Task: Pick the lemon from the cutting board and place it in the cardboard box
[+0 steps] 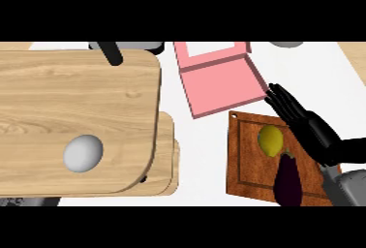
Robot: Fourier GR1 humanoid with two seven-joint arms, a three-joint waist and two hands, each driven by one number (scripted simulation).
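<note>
Nothing is done yet, I judge: the lemon (pixel 270 140) lies on the cutting board (pixel 243 160) just left of the right robot hand (pixel 304 123), whose fingers are straight and hold nothing, with the pink box (pixel 218 87) beyond its fingertips unfilled.

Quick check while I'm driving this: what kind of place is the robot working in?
Most likely a kitchen counter set up for food prep. A brown cutting board carries a lemon and an eggplant, with a pink box behind it and the right hand open beside the lemon.
</note>
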